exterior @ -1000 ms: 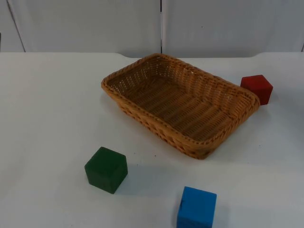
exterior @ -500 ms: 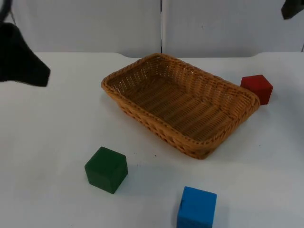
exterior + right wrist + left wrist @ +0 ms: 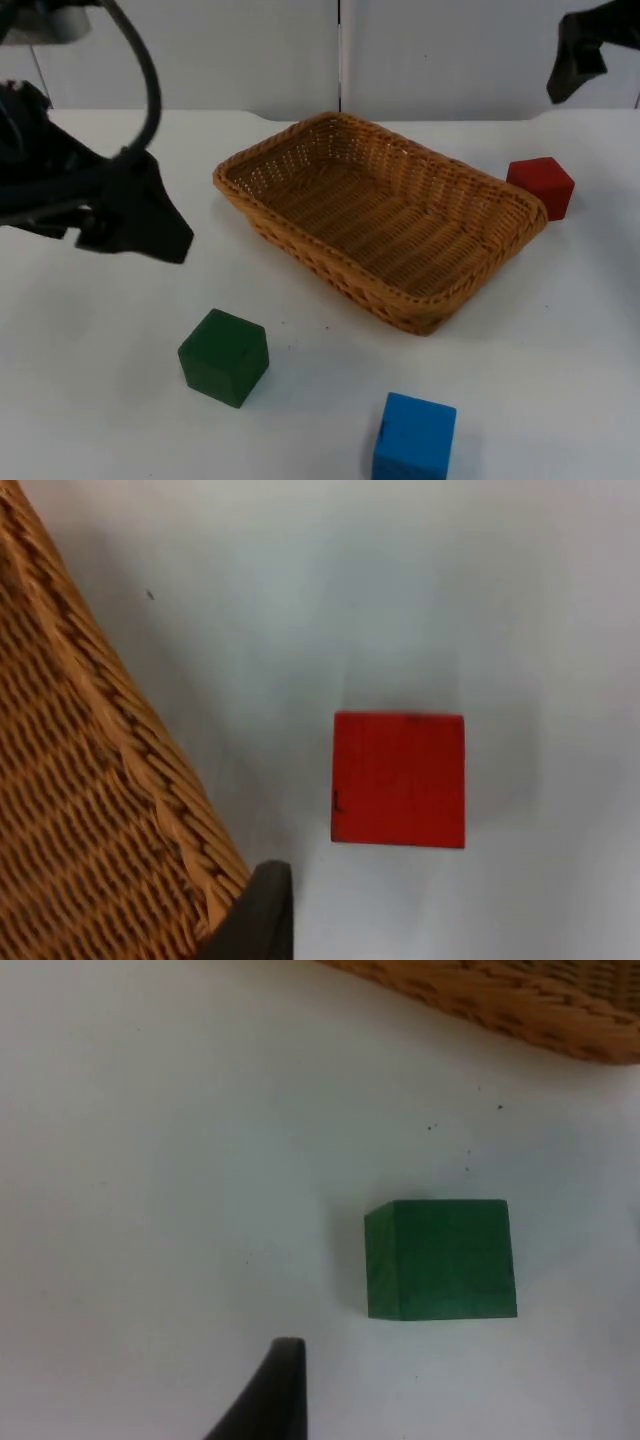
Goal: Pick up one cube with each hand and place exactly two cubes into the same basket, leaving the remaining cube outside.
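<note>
Top view: wicker basket (image 3: 380,215) sits at frame centre on the white tabletop (image 3: 100,400), set diagonally, nothing inside it. Red cube (image 3: 541,187) at the right of the frame, just beside the basket's right corner; contact cannot be judged. Green cube (image 3: 224,357) at lower left, well apart from the basket. Blue cube (image 3: 414,437) at the lower edge, right of the green one, cut by the frame border.

Left pincer (image 3: 140,215) at the left of the frame, above and left of the green cube, not touching it; spread or pressed together cannot be told. Left wrist view: green cube (image 3: 440,1259) resting flat on the tabletop, basket rim (image 3: 500,1000) beyond it.

Right pincer (image 3: 575,60) in the upper right corner, above the red cube and clear of it; finger state cannot be told. Right wrist view: red cube (image 3: 399,779) beside the basket wall (image 3: 90,780), a strip of tabletop between them.
</note>
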